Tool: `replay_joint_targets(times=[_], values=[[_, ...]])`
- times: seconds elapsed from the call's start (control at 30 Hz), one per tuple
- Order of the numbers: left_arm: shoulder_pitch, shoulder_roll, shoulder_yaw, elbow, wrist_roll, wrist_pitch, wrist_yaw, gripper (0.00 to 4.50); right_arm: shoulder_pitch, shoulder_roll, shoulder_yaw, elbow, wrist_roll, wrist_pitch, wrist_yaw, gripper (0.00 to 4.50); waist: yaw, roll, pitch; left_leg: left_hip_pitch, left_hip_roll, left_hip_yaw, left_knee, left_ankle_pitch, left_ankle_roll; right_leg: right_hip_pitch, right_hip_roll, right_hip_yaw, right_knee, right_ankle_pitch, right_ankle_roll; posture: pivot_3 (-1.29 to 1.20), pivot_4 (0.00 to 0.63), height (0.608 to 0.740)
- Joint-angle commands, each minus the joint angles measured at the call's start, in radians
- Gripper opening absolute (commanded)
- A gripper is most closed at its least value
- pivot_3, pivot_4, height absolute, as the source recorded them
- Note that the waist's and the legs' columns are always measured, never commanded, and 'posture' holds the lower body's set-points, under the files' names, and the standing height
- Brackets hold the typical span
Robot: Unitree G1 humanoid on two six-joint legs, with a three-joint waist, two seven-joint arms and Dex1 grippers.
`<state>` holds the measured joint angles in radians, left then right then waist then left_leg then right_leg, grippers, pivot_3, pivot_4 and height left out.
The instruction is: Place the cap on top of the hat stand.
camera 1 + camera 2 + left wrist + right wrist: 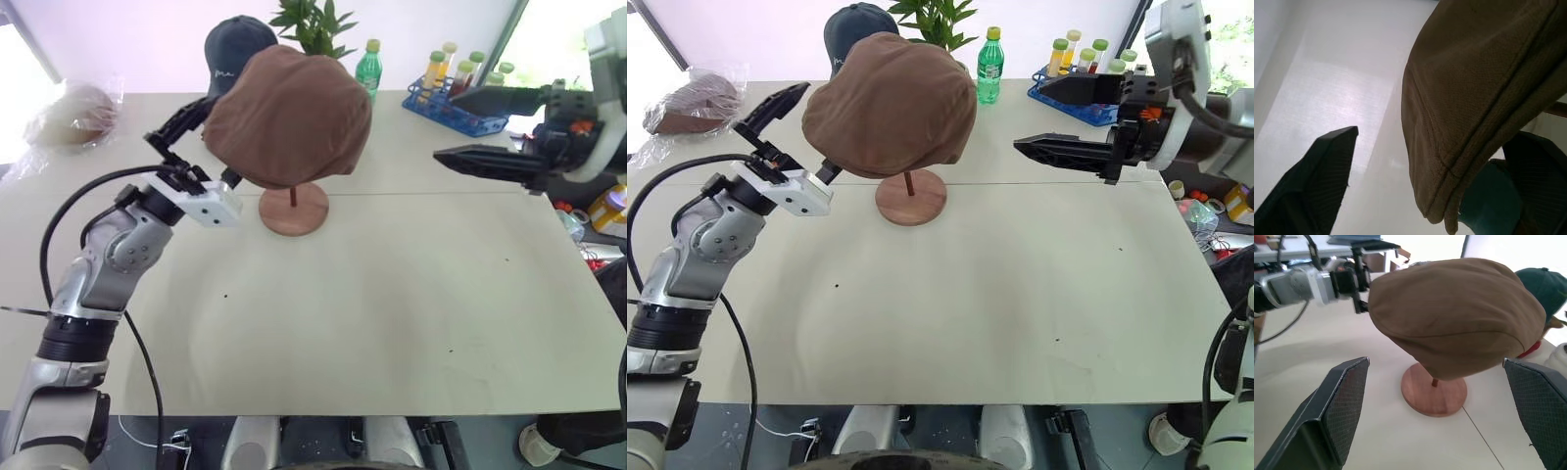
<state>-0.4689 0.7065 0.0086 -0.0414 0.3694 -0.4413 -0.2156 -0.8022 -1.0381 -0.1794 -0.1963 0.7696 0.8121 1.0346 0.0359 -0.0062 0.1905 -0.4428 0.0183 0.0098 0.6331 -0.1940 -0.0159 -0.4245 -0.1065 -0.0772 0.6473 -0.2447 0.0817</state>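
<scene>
Left claw [798, 132], fingers spread, is seen at the near-left edge of the cap [890, 103], one finger beneath its rim. Cap is draped over the hat stand [911, 196] on the worktop [1019, 294]. Right claw [1043, 117], open, is held well apart.

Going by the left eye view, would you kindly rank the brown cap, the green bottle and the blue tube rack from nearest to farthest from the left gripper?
From the left gripper:
1. The brown cap, right beside it on the hat stand.
2. The green bottle, behind the cap, toward the table's far edge.
3. The blue tube rack, farthest, at the far right.
</scene>
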Motion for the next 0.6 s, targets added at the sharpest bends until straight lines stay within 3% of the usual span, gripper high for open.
replay_joint_targets(times=[0.03, 0.13, 0.37, 0.47, 0.6], values=[[0.062, 0.054, 0.086, -0.144, -0.243, 0.073, -0.157, 4.49, 0.052, -0.011, 0.012, -0.086, -0.093, -0.1, -0.017, 4.5, -0.001, 0.0, 0.0, 0.0, 0.0, 0.0, 0.0, 0.0, 0.0, 0.0, 0.0, 0.0, 0.0, 0.0, 0.0, 0.0, 0.15, 0.74], [0.149, 0.135, 0.184, -0.281, -0.442, 0.193, -0.296, 4.49, 0.127, -0.009, 0.005, -0.176, -0.128, -0.139, -0.039, 4.5, -0.005, 0.0, 0.0, 0.0, 0.002, 0.0, 0.0, 0.0, 0.0, 0.0, 0.002, 0.0, 0.0, 0.0, 0.0, 0.0, 0.15, 0.74], [0.305, 0.404, 0.474, -0.532, -0.987, 0.831, -0.578, 4.49, 0.247, 0.033, 0.027, -0.324, -0.272, -0.273, -0.141, 4.5, -0.017, 0.0, 0.0, 0.001, 0.007, 0.001, 0.001, 0.0, -0.001, 0.0, 0.005, 0.001, -0.002, 0.0, -0.003, 0.0, 0.15, 0.74], [0.35, 0.503, 0.642, -0.507, -1.287, 1.135, -0.723, 4.49, 0.268, 0.098, 0.073, -0.351, -0.384, -0.396, -0.21, 4.5, -0.027, -0.001, 0.0, 0.001, 0.008, 0.002, 0.003, 0.0, -0.001, 0.001, 0.006, 0.001, -0.002, -0.001, -0.006, 0.0, 0.15, 0.74], [0.327, 0.58, 0.732, -0.351, -1.444, 1.31, -0.853, 4.49, 0.287, 0.201, 0.171, -0.332, -0.598, -0.604, -0.321, 4.5, -0.036, -0.001, 0.0, 0.001, 0.011, 0.003, 0.002, 0.0, -0.001, -0.002, 0.01, 0.003, -0.002, -0.002, -0.005, 0.0, 0.15, 0.74]])
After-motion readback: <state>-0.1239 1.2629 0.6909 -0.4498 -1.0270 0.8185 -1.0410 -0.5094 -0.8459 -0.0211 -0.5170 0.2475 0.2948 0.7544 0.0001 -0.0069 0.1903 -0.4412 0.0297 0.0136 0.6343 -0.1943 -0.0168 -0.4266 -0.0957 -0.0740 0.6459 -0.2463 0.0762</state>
